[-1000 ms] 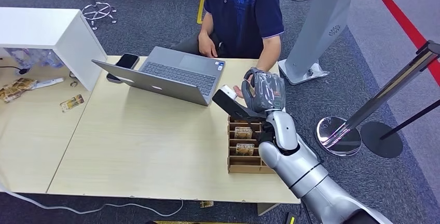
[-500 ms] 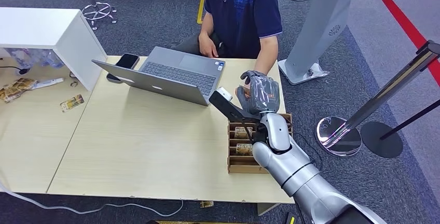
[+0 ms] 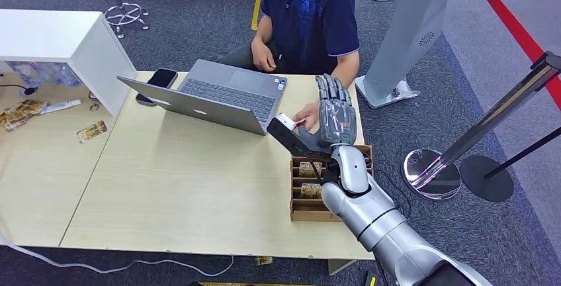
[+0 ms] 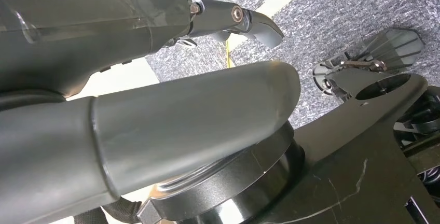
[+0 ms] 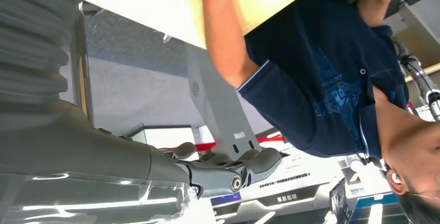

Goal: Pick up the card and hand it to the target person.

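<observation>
Head view, read from left to right. At the far left you see a white cabinet [image 3: 59,38] standing on the pale wooden table [image 3: 165,187], with a few loose cards [image 3: 91,131] lying near it. A dark phone [image 3: 162,77] lies just beside the open grey laptop [image 3: 212,97], which faces the seated person [image 3: 311,18] in a dark blue shirt.

Right of the laptop, your right hand [image 3: 336,117] is raised above the table's right end with its fingers straight and spread apart, holding nothing. The person's hand [image 3: 307,114] sits just beside it, close to its thumb side; a thin card edge seems to show at those fingers, but you cannot tell for certain where the card is.

Below the hand, a brown cardboard card holder [image 3: 311,196] with several slots rests on the table, cards standing in it.

Your left hand [image 4: 155,53] appears in the left wrist view, too close to tell whether it is spread or curled.

At the far right stand a grey kiosk post [image 3: 413,28] and barrier stanchions [image 3: 433,173] on dark carpet
</observation>
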`<action>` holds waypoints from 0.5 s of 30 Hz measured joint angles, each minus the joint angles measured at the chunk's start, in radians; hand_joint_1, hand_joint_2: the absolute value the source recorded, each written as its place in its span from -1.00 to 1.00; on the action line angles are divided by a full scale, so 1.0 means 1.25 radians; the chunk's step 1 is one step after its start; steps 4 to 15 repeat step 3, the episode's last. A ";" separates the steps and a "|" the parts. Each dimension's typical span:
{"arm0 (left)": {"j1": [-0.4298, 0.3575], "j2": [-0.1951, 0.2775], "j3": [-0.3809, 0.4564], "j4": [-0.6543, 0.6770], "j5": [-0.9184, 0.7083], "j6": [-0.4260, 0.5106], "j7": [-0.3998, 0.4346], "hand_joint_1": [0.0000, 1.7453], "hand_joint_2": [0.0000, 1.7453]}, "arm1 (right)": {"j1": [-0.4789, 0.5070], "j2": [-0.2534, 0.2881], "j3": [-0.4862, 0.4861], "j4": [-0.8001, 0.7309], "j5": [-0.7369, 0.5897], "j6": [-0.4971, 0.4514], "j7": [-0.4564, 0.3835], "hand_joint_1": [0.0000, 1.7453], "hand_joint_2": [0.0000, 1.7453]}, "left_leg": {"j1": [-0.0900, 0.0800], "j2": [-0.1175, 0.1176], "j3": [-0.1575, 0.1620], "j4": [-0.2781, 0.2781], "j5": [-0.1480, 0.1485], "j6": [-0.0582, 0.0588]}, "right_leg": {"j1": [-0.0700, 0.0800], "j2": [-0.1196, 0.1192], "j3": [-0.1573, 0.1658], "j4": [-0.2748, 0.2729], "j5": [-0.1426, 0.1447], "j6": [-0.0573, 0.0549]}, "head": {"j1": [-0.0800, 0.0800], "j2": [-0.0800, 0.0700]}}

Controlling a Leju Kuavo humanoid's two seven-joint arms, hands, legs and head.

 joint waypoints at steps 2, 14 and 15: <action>0.000 0.000 0.000 0.000 0.002 0.001 -0.001 -1.00 -1.00 | 0.004 0.000 -0.002 -0.002 -0.033 -0.016 -0.020 -1.00 1.00 | 0.000 0.000 0.000 0.000 0.000 0.000 | 0.000 0.000 0.000 0.000 0.000 0.000 | 0.000 0.000; 0.001 0.000 0.000 0.000 0.003 0.001 -0.002 -1.00 -1.00 | 0.005 0.000 -0.002 -0.003 -0.043 -0.021 -0.026 -1.00 1.00 | 0.000 0.000 0.000 0.000 0.000 0.000 | 0.000 0.000 0.000 0.000 0.000 0.000 | 0.000 0.000; 0.001 0.000 0.000 0.000 0.003 0.001 -0.002 -1.00 -1.00 | 0.005 0.000 -0.002 -0.003 -0.043 -0.021 -0.026 -1.00 1.00 | 0.000 0.000 0.000 0.000 0.000 0.000 | 0.000 0.000 0.000 0.000 0.000 0.000 | 0.000 0.000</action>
